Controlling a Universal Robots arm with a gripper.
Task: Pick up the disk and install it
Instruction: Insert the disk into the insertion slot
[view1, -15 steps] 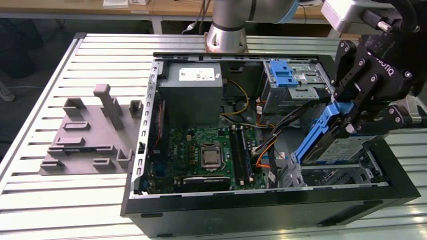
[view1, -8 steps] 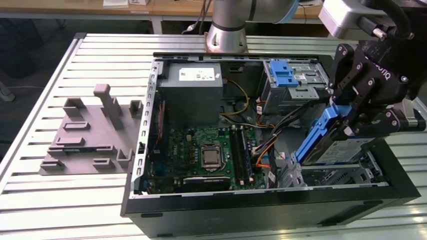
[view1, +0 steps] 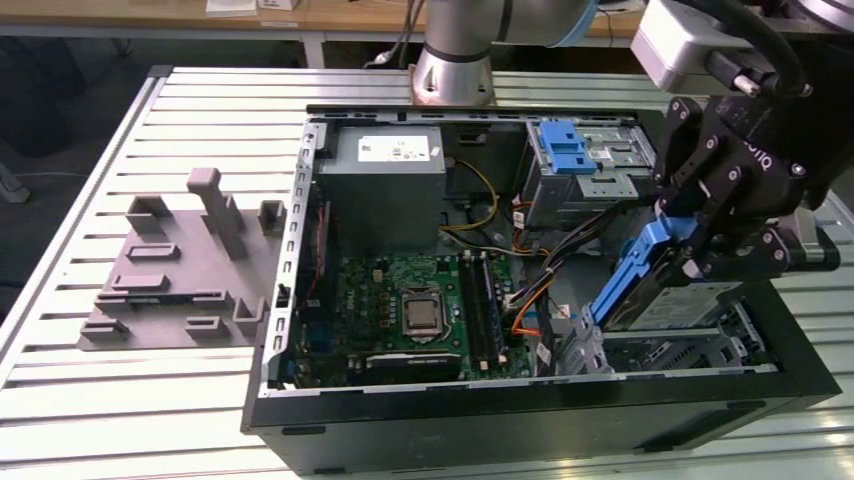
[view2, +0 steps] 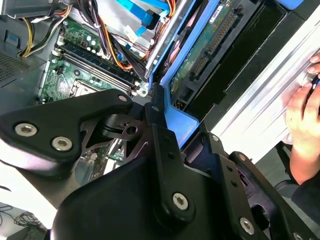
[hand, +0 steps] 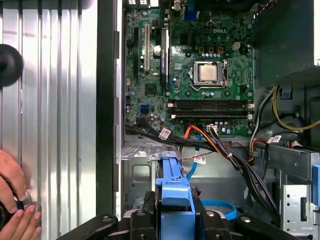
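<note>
While clamped by its blue frame in the gripper (view1: 687, 250), the disk (view1: 630, 280) is held tilted over the drive bay (view1: 687, 350) — a skewed descent could see it jammed, or cables (view1: 554, 285) snagged.

A robotics lab is suggested: an opened computer case (view1: 534, 405) is laid on a slotted aluminium table (view1: 120, 410), a grey fixture block (view1: 174, 275) at nine o'clock.

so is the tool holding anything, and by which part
Yes, the tool is shut on the disk, gripping its blue carrier frame at the raised end.
</note>
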